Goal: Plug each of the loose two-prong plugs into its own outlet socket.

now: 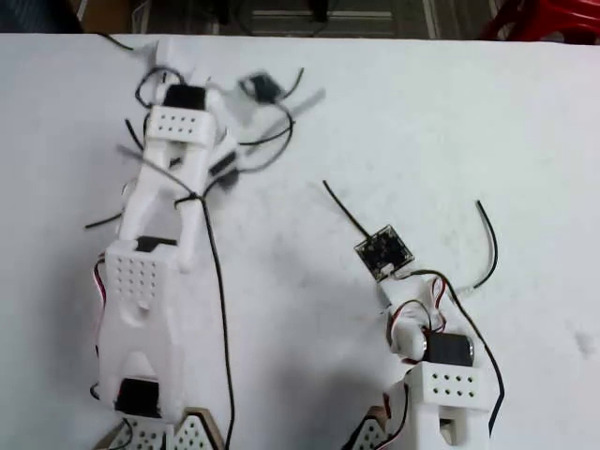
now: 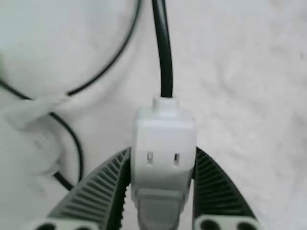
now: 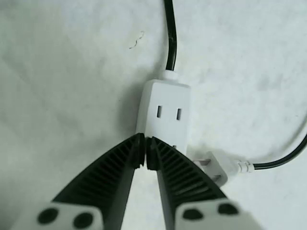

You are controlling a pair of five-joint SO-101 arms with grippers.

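As if steadying it, the left end effector (image 2: 162, 154) pinches an outlet socket (image 2: 163, 132). The right end effector (image 3: 145, 153) is pressed together near the lower-right plug (image 3: 216, 170).

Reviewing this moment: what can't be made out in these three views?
- Right wrist view: the plug's prongs, partly covered by a finger; whether they touch the outlet socket is unclear.
- Left wrist view: the held outlet socket's near end, blurred and cut by the edge.
- High view: the left arm covers what it holds.
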